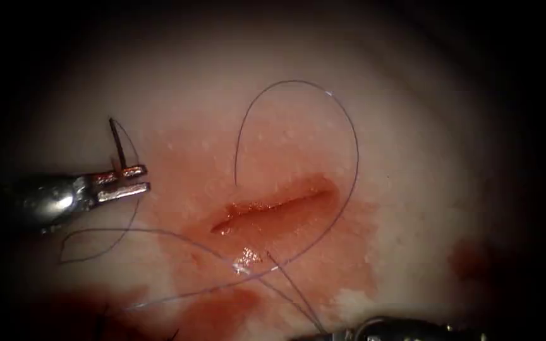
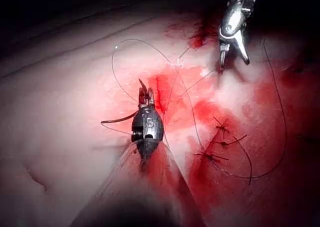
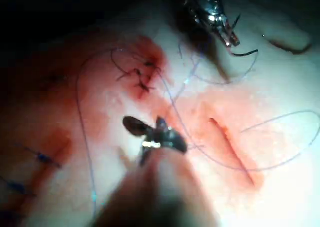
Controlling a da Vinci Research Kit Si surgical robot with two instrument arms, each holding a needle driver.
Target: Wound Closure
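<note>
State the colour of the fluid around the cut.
Red: the fluid stains the pale tissue around the cut, best seen in the endoscope view.

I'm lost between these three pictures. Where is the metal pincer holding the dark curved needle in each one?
Endoscope view: the left tool comes in left of the cut, gripping the needle, which sticks up from its jaws.
Left wrist view: the near tool, seen along its own shaft.
Right wrist view: the far tool, beyond the cut.
Shared landmark: the cut, ringed by red fluid.
</note>
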